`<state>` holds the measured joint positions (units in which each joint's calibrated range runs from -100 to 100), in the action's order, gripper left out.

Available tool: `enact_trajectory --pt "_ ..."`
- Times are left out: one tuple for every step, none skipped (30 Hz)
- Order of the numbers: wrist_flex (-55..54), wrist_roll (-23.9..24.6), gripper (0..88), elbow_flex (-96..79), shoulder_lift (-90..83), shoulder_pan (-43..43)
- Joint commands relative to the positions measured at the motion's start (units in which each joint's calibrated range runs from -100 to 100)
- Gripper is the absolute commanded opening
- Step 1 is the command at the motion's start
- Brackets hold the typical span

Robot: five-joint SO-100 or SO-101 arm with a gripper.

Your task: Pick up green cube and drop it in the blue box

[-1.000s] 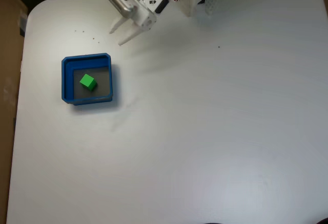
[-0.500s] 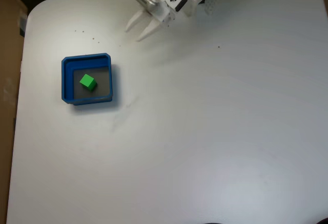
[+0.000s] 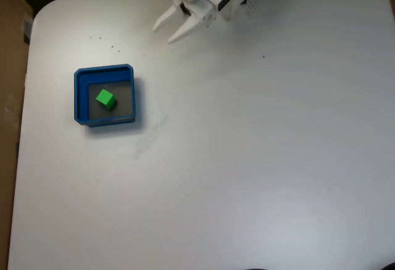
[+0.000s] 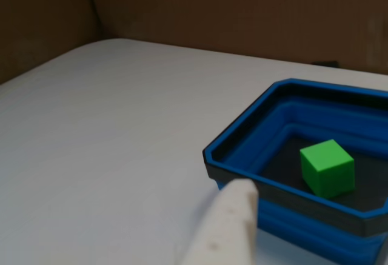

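The tiny bright green solid cube (image 3: 106, 99) sits flat on the grey floor of the shallow square blue plastic box (image 3: 79, 94), roughly in its middle and clear of all four thick raised walls; the other view shows the cube (image 4: 327, 168) resting squarely inside the box (image 4: 242, 147). The box lies on the white table (image 3: 247, 159) near its left edge in the fixed view. The white two-finger gripper (image 3: 168, 31) is well apart, up at the table's far edge, its fingers partly open with nothing between them. The drop looks done, so little can go wrong; the main risk would be a sweep of the arm back over the box, knocking it and tipping the cube out.
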<state>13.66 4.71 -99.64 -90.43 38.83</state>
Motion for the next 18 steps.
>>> enact_trajectory --pt "2.53 0.1 22.7 -0.36 -7.73 -0.47" --pt "4.1 0.1 22.7 -0.36 -8.99 -1.12" --pt "5.66 0.05 22.7 -0.36 -9.57 -2.13" --pt "6.98 -0.15 22.7 -0.36 -9.49 -3.43" --pt "8.22 -0.15 22.7 -0.36 -9.24 -4.95" --pt "9.45 0.0 22.7 -0.36 -9.24 -6.68" --pt "10.61 0.0 22.7 -0.27 -9.24 -8.34" --pt "11.68 -0.15 22.7 -0.27 -9.24 -9.93" --pt "12.67 -0.15 22.7 -0.27 -9.24 -11.38" --pt "13.49 -0.2 22.7 -0.27 -9.24 -12.82" --pt "14.15 -0.24 22.7 -0.27 -9.24 -14.27" --pt "14.65 -0.24 22.7 -0.27 -9.24 -15.64" --pt "14.81 -0.24 22.7 -0.27 -9.24 -17.01" --pt "14.81 -0.24 22.7 -0.27 -9.24 -18.39" --pt "14.81 -0.24 22.7 -0.27 -9.24 -19.98" --pt "14.81 -0.29 22.7 -0.27 -9.24 -21.56" --pt "14.81 -0.29 22.7 -0.27 -9.15 -23.08" --pt "14.81 -0.34 22.7 -0.18 -9.15 -24.74"
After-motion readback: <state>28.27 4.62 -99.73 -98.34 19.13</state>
